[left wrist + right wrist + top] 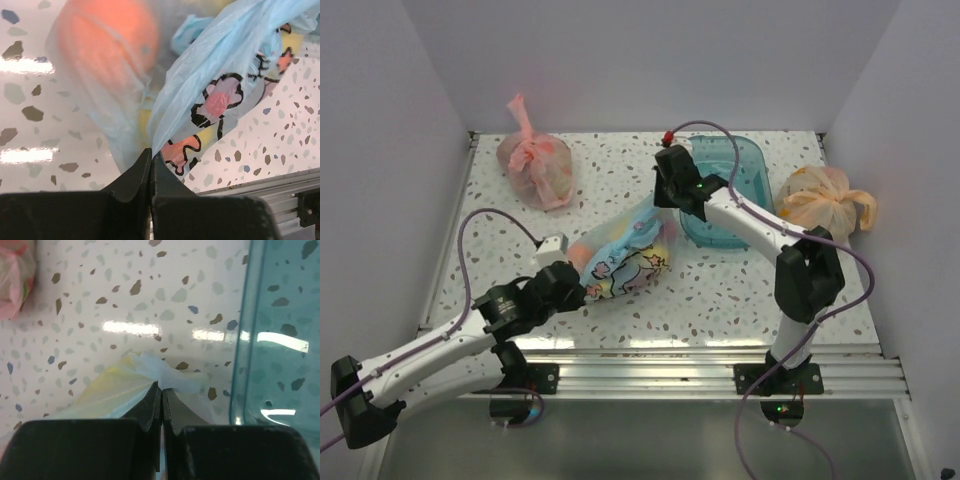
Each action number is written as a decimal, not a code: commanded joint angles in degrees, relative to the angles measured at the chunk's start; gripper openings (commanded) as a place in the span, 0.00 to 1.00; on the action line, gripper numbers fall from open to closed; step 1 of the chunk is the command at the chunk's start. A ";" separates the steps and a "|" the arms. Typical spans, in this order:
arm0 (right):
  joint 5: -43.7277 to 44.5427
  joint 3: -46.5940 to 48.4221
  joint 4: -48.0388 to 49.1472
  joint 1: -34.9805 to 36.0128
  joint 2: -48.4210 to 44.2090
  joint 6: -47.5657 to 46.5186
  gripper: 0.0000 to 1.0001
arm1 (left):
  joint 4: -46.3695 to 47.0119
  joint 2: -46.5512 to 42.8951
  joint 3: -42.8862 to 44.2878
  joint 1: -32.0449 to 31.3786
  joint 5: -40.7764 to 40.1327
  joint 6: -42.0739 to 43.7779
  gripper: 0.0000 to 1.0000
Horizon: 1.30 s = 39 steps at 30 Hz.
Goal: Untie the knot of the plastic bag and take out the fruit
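Both grippers are clamped on the bag (625,258), one at each end.

Left gripper (151,159): jaws fully together, pinching a fold of the printed blue film at the near-left end.

Right gripper (161,392): jaws fully together on the crumpled pale tip at the far end, just beside the tub (280,340).

The bag lies mid-table between your two arms. The fruit is inside: an orange (107,35) shows through the film, with yellow shapes next to it.

I judge you're in the untie step, with grips set and nothing out yet. I can't tell whether the right jaws have the knot itself or only its loose tail.

For the next move, keep the left as anchor and draw the right away slowly, along the bag's length. The film looks thin, so expect stretch or tearing if you yank. If it only stretches, regrip nearer the knot. Mind the tub wall on your right side.
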 commanded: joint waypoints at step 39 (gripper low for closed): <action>-23.29 1.10 -12.46 12.39 -5.28 -46.80 0.54 | -2.25 -1.39 3.09 6.91 -14.42 13.12 0.00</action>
